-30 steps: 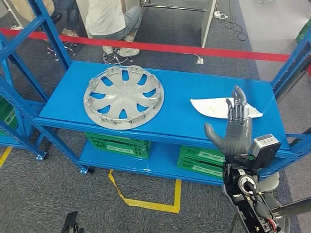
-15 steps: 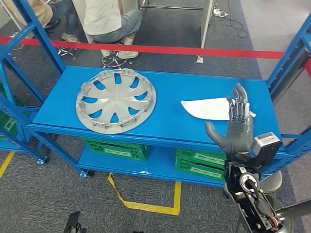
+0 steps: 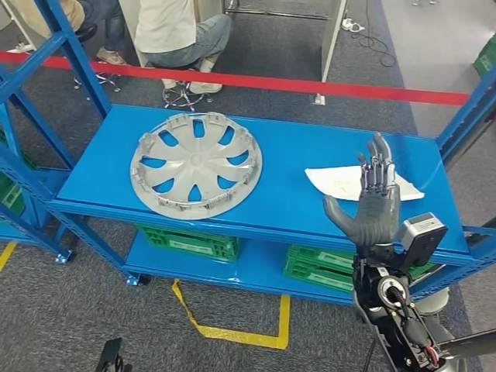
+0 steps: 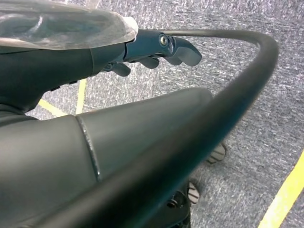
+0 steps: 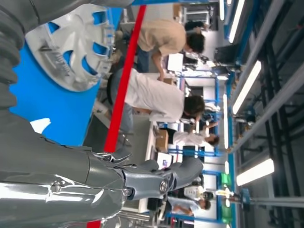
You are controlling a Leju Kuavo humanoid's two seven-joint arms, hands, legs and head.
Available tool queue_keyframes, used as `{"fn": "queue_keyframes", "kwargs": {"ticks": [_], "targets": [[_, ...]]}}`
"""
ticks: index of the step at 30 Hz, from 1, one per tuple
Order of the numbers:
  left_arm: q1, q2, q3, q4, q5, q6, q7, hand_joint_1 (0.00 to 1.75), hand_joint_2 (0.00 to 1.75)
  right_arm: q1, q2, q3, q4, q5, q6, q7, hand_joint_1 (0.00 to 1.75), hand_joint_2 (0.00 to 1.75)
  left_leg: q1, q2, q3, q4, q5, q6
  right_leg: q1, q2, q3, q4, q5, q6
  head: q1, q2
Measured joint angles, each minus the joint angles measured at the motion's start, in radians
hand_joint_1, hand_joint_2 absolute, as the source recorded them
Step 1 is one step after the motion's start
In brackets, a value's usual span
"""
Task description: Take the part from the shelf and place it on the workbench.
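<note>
The part is a silver wheel cover (image 3: 196, 165) with curved spokes, lying flat on the left half of the blue shelf's top deck (image 3: 280, 198). My right hand (image 3: 371, 205) is raised in front of the shelf's right end, fingers pointing up and close together, thumb out to the left, holding nothing. It stands well to the right of the cover, over a white sheet (image 3: 342, 182). The right wrist view shows the cover (image 5: 68, 45) beyond my right hand (image 5: 107, 180). My left hand (image 4: 157, 45) hangs over grey carpet with its fingers stretched out and nothing in them.
Green crates (image 3: 190, 240) (image 3: 318, 267) sit on the lower deck. Blue uprights (image 3: 76, 54) frame the shelf's ends. A red barrier tape (image 3: 292, 81) runs behind it, with seated people (image 3: 175, 31) beyond. Yellow tape (image 3: 234, 329) marks the carpet in front.
The whole picture swayed left, then back right, so the camera moved. The wheel cover keeps its place on the shelf. My right hand stays raised and open.
</note>
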Motion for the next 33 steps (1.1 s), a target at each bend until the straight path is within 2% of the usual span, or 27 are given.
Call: {"fn": "queue_keyframes", "kwargs": {"ticks": [1, 2, 4, 5, 6, 9, 10, 11, 12, 14, 15, 16, 17, 19, 20, 21, 22, 25, 29, 31, 33], "targets": [[0.001, 0.0, 0.0, 0.0, 0.0, 0.0, 0.0, 0.0, 0.0, 0.001, 0.0, 0.0, 0.002, 0.0, 0.0, 0.0, 0.0, 1.75, 0.0, -0.001, 0.004, 0.0, -0.003, 0.0, 0.0, 0.0, -0.007, 0.001, 0.016, 0.0, 0.004, 0.0], [0.002, 0.0, 0.0, 0.0, 0.0, 0.0, 0.0, 0.0, 0.0, 0.0, 0.0, 0.0, 0.003, 0.0, 0.0, 0.0, 0.0, 1.75, 0.0, -0.002, 0.01, 0.0, -0.007, -0.002, 0.0, 0.0, 0.007, -0.042, 0.051, -0.002, 0.009, 0.0], [0.003, -0.002, 0.0, 0.0, 0.0, 0.0, 0.0, 0.0, 0.0, -0.001, 0.0, -0.001, 0.005, 0.0, 0.0, 0.0, 0.0, 1.75, -0.001, -0.004, 0.022, 0.001, -0.016, -0.008, 0.0, 0.0, 0.066, -0.185, 0.133, -0.008, 0.02, 0.0], [0.002, -0.002, 0.0, 0.0, 0.0, 0.0, 0.0, 0.0, 0.0, -0.002, 0.0, 0.0, 0.005, 0.0, 0.0, -0.001, 0.0, 1.75, -0.003, -0.005, 0.024, 0.003, -0.019, -0.013, 0.001, 0.0, 0.093, -0.246, 0.155, -0.012, 0.025, 0.0], [0.001, -0.002, 0.0, 0.0, 0.001, 0.0, 0.0, 0.0, 0.0, -0.002, 0.0, 0.0, 0.006, 0.0, 0.0, 0.0, 0.0, 1.75, -0.004, -0.005, 0.022, 0.004, -0.021, -0.018, 0.003, 0.001, 0.109, -0.282, 0.164, -0.016, 0.026, 0.0], [0.0, -0.002, 0.0, 0.0, 0.001, 0.0, 0.0, 0.0, 0.0, -0.001, 0.0, 0.0, 0.007, 0.0, 0.0, 0.0, 0.0, 1.75, -0.006, -0.004, 0.018, 0.006, -0.022, -0.032, 0.004, 0.004, 0.116, -0.3, 0.159, -0.03, 0.021, 0.0], [0.001, -0.002, 0.0, 0.0, 0.001, 0.0, 0.0, 0.0, 0.0, -0.002, 0.0, -0.001, 0.007, 0.0, 0.001, -0.001, 0.0, 1.75, -0.005, -0.004, 0.014, 0.018, -0.03, -0.037, 0.002, 0.004, 0.119, -0.304, 0.16, -0.036, 0.018, 0.0], [0.0, -0.002, 0.0, 0.0, 0.001, 0.0, 0.0, 0.0, 0.0, -0.003, 0.0, -0.001, 0.007, 0.0, 0.001, -0.001, 0.0, 1.75, -0.005, -0.003, 0.001, 0.05, -0.049, -0.042, 0.0, 0.003, 0.123, -0.308, 0.162, -0.041, 0.014, 0.0], [0.0, -0.001, 0.0, 0.0, 0.001, 0.0, 0.0, 0.0, 0.0, -0.004, 0.0, -0.001, 0.007, 0.0, 0.002, -0.001, 0.0, 1.75, -0.004, -0.002, -0.027, 0.106, -0.077, -0.046, -0.001, 0.002, 0.126, -0.311, 0.162, -0.046, 0.008, 0.0], [0.0, -0.002, 0.0, 0.0, 0.001, 0.0, 0.0, 0.0, 0.0, -0.006, 0.0, 0.0, 0.009, 0.0, 0.003, -0.001, 0.0, 1.75, -0.003, -0.002, -0.106, 0.252, -0.135, -0.051, 0.001, 0.0, 0.127, -0.311, 0.16, -0.051, -0.005, 0.0], [0.0, -0.002, 0.0, 0.0, 0.001, 0.0, 0.0, 0.0, 0.0, -0.005, 0.0, 0.0, 0.011, 0.0, 0.004, -0.001, 0.0, 1.75, -0.003, -0.002, -0.138, 0.304, -0.147, -0.052, 0.001, 0.0, 0.127, -0.311, 0.159, -0.053, -0.011, 0.0], [0.002, -0.002, 0.0, 0.0, 0.001, 0.0, 0.0, 0.0, 0.0, -0.005, 0.0, 0.0, 0.012, 0.0, 0.004, -0.001, 0.0, 1.75, -0.003, -0.002, -0.151, 0.318, -0.138, -0.051, 0.002, 0.001, 0.129, -0.311, 0.158, -0.054, -0.015, 0.0], [0.003, -0.002, 0.0, 0.0, 0.001, 0.0, 0.0, 0.0, 0.0, -0.005, 0.0, 0.0, 0.013, 0.0, 0.004, -0.001, 0.0, 1.75, -0.003, -0.002, -0.143, 0.288, -0.11, -0.049, 0.003, 0.002, 0.132, -0.311, 0.156, -0.054, -0.019, 0.0], [0.002, -0.001, 0.0, 0.001, 0.001, 0.0, 0.0, 0.0, 0.0, -0.006, 0.0, 0.0, 0.013, 0.0, 0.004, 0.0, 0.0, 1.75, -0.005, -0.002, -0.079, 0.141, -0.03, -0.038, 0.004, 0.003, 0.138, -0.311, 0.151, -0.052, -0.029, 0.0], [0.0, 0.001, 0.0, 0.001, 0.001, -0.001, 0.0, 0.0, 0.0, -0.006, 0.0, 0.0, 0.013, 0.0, 0.005, 0.0, 0.0, 1.75, -0.007, -0.001, -0.048, 0.072, -0.003, -0.033, 0.006, 0.004, 0.14, -0.31, 0.148, -0.048, -0.033, 0.0], [-0.001, 0.002, 0.0, 0.001, 0.001, -0.001, 0.0, 0.0, 0.0, -0.006, 0.0, 0.0, 0.013, 0.0, 0.005, 0.0, 0.0, 1.75, -0.01, -0.001, -0.027, 0.028, 0.01, -0.028, 0.008, 0.005, 0.141, -0.31, 0.145, -0.044, -0.035, 0.0], [-0.002, 0.002, 0.0, 0.001, 0.001, -0.002, 0.0, 0.0, 0.0, -0.006, 0.0, 0.0, 0.013, 0.001, 0.005, -0.001, 0.0, 1.75, -0.012, 0.0, -0.019, 0.009, 0.011, -0.025, 0.009, 0.005, 0.142, -0.31, 0.143, -0.04, -0.035, 0.0], [-0.001, 0.002, 0.0, 0.001, 0.001, -0.004, 0.0, 0.0, 0.0, -0.006, 0.0, 0.0, 0.011, 0.003, 0.003, -0.001, 0.0, 1.75, -0.011, 0.001, -0.012, 0.0, 0.01, -0.018, 0.011, 0.004, 0.144, -0.31, 0.136, -0.027, -0.032, 0.0], [0.0, 0.002, 0.0, 0.001, 0.002, -0.01, -0.004, 0.0, 0.0, -0.006, 0.0, 0.0, 0.01, 0.005, 0.002, 0.0, 0.0, 1.75, -0.014, -0.002, 0.0, 0.001, 0.004, -0.018, 0.012, 0.0, 0.155, -0.318, 0.13, -0.047, -0.013, 0.0], [0.001, 0.002, 0.0, 0.001, 0.005, -0.014, -0.008, 0.0, 0.0, -0.004, 0.0, 0.0, 0.01, 0.007, 0.002, 0.002, 0.0, 1.75, -0.016, -0.002, 0.001, 0.002, 0.002, -0.015, 0.01, -0.001, 0.158, -0.321, 0.129, -0.04, -0.01, 0.0], [0.001, 0.002, 0.0, 0.001, 0.007, -0.017, -0.009, 0.0, 0.0, -0.002, 0.0, 0.0, 0.01, 0.01, 0.001, 0.004, 0.0, 1.75, -0.016, -0.002, 0.001, 0.002, 0.0, -0.014, 0.009, 0.0, 0.159, -0.323, 0.13, -0.038, -0.007, 0.0]]}}
